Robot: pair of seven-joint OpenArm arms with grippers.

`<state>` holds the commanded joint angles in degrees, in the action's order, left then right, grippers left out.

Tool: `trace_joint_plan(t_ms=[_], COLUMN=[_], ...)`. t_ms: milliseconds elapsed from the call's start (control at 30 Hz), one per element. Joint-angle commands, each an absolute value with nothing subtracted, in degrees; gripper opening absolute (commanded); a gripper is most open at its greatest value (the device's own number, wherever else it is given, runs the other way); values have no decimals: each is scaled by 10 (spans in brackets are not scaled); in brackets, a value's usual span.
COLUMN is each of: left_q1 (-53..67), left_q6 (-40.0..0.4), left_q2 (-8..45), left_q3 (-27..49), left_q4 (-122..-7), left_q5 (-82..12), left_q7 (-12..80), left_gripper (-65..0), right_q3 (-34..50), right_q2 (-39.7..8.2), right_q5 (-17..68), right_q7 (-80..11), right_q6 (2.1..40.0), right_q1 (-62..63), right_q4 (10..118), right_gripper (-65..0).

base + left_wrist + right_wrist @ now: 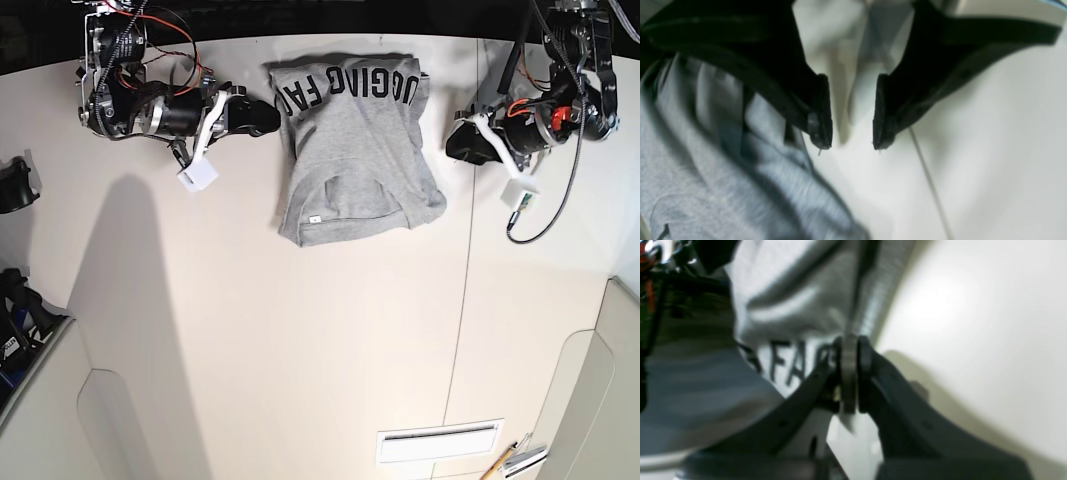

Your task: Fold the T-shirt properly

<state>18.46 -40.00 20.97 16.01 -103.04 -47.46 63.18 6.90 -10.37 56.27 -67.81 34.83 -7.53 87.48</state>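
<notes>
The heather-grey short-sleeved cotton T-shirt (355, 150) is seen lying partly folded on the white table (300, 340), between the two arms at the table's far side, with a row of black block lettering (350, 88) running along its far edge and a small white neck label (314, 217) showing near its near edge. The right gripper (849, 373) is closed at the shirt's edge: in the right wrist view the two black fingers (866, 356) are shut against each other with no cloth between them, and the lettering is read just to one side of them, on cloth spreading away from the fingertips. In the base view this gripper is met at the shirt's lettered corner, touching it. The left gripper (851, 130) is held apart, a clear gap of bare table being visible between its black fingertips (820, 126), and nothing is gripped. Rumpled grey cloth is noted just beside one of its fingers and beneath that finger's arm; whether cloth and finger touch cannot be told, the view being blurred. A thin seam (930, 180) in the table surface is seen running away past the other finger.
</notes>
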Motion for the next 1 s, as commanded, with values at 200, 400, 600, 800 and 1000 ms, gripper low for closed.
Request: trace_joint_plan(t_ms=[200,400,600,800,1000], left_q1=[312,443,576,655,606], left_q6=[-400,-400,-400,-400,-400], left_q2=[210,209,180,199,260], left_q3=[264,285,285,268,107], left_q4=[-1096,-1106,-1106,-1071,-853], left_q5=[-519,-507,-390,-231,-81], left_q7=[632,632,572,396,231], left_gripper=[-434,-433,-433,-406,-374], right_q3=[69,53,-11,-98,-254], right_q2=[-186,-299,-405,-434,-435], right_q5=[609,665,690,634,442], right_q7=[-695,-713,-721,-717,-607], right_q6=[356,365,364,364,358], right_q1=[-117,-173,-214,-266,-272], right_q4=[878,879,879,879,869], right_gripper=[-650,-650,-650,-650,-650])
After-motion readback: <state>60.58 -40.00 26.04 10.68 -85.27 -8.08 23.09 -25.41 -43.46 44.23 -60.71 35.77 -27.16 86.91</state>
